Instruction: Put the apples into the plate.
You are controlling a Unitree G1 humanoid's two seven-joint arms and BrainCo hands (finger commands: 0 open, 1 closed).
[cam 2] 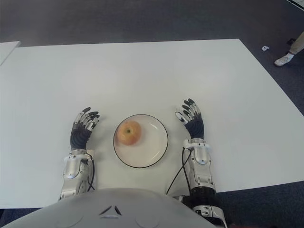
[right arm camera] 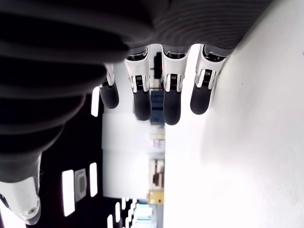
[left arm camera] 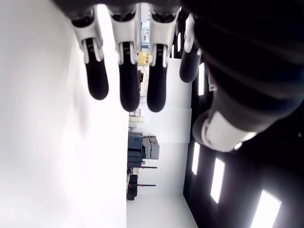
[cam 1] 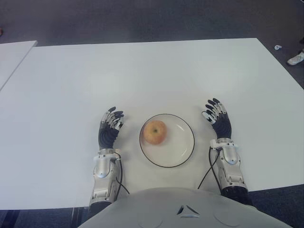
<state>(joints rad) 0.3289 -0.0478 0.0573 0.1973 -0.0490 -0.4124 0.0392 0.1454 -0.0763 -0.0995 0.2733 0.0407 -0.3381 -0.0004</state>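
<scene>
A wide white table fills most of the frame in the head camera views, with dark grey floor along the top edge and down the right side. Low in the centre of the frame sits a round white plate with a thin dark rim. One apple, yellowish with a red blush, lies inside the plate on its left half, close to the left rim.

The left hand shows just left of the plate, lower centre-left of the frame, palm turned toward the plate. Its dark fingers are spread and straight, holding nothing; its wrist view shows them extended side by side with gaps between them, the thumb set apart, and the white tabletop alongside.

The right hand shows just right of the plate, lower centre-right of the frame, a little higher in the frame than the other hand. Its fingers are likewise extended and apart, empty; its wrist view shows them beside the bare white tabletop. A black cable runs from the right wrist down toward the robot's grey torso at the bottom edge.

At the far right edge, upper part of the frame, a white shoe stands on the floor. Part of a second white table shows at the upper left edge.
</scene>
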